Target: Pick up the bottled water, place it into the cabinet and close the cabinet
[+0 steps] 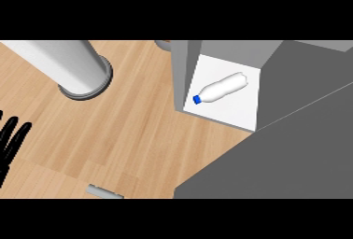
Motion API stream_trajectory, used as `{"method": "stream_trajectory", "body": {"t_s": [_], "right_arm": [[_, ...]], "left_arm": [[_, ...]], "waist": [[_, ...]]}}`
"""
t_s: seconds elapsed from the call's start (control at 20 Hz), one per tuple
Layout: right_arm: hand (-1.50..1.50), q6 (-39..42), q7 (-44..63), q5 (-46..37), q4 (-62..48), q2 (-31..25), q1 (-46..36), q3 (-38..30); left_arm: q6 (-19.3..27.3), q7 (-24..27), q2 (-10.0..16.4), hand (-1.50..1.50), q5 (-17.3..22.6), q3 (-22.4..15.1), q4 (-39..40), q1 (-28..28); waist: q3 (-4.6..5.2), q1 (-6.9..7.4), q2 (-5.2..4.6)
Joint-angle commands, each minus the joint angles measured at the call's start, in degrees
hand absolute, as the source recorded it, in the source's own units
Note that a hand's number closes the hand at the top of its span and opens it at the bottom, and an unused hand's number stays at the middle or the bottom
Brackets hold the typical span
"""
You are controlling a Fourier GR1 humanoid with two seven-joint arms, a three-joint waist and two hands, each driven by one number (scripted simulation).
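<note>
The bottled water (221, 87), white with a blue cap, lies on its side on the white floor of the grey cabinet (228, 109) at the upper right, cap pointing toward the lower left. My left hand (10, 140) shows at the left edge, fingers straight and pointing up, holding nothing and far from the bottle. A white cylindrical post stands at the upper left of the counter; it has a grey ring at its end. A large grey panel (289, 158), seemingly the cabinet's door, fills the lower right.
Light wooden counter (138, 135) spreads across the middle and left. A small grey object (103, 191) pokes in at the bottom edge. The cabinet's grey side wall (180, 70) stands left of the bottle.
</note>
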State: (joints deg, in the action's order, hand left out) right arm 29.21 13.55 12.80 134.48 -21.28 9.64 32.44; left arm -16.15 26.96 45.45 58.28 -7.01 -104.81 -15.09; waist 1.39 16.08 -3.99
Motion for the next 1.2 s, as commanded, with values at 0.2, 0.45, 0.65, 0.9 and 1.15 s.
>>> {"method": "stream_trajectory", "body": {"t_s": [0.2, 0.45, 0.65, 0.9, 1.15], "right_arm": [[1.50, -4.05, 10.17, -1.06, -9.29, 5.18, -14.54, -2.53], [1.50, -6.03, 15.10, -0.65, -17.88, 8.93, -24.16, -5.14], [1.50, -8.04, 18.67, 0.54, -24.85, 13.27, -31.20, -6.22], [1.50, -13.43, 22.10, -1.27, -37.49, 20.71, -43.55, -9.61], [1.50, -22.56, 19.82, -6.49, -48.82, 21.12, -54.69, -16.06]], "left_arm": [[-0.63, -0.60, 0.34, -1.50, 0.61, 0.39, 1.34, 0.65], [-0.40, -1.00, 0.23, -1.50, 1.37, 0.65, 1.75, 0.76], [-1.19, -0.45, -0.27, -1.50, 0.76, 0.45, 3.36, 0.47], [-1.47, -0.16, -0.95, -1.50, 1.52, 0.91, 4.67, 0.45], [-1.73, 0.08, 0.13, -1.50, 1.83, 2.94, 5.17, -0.41]], "waist": [[-0.12, -0.62, 0.80], [-0.41, -0.81, 1.06], [-0.45, -1.52, 1.20], [-0.74, -2.70, 1.44], [-1.10, -3.91, 1.95]]}}
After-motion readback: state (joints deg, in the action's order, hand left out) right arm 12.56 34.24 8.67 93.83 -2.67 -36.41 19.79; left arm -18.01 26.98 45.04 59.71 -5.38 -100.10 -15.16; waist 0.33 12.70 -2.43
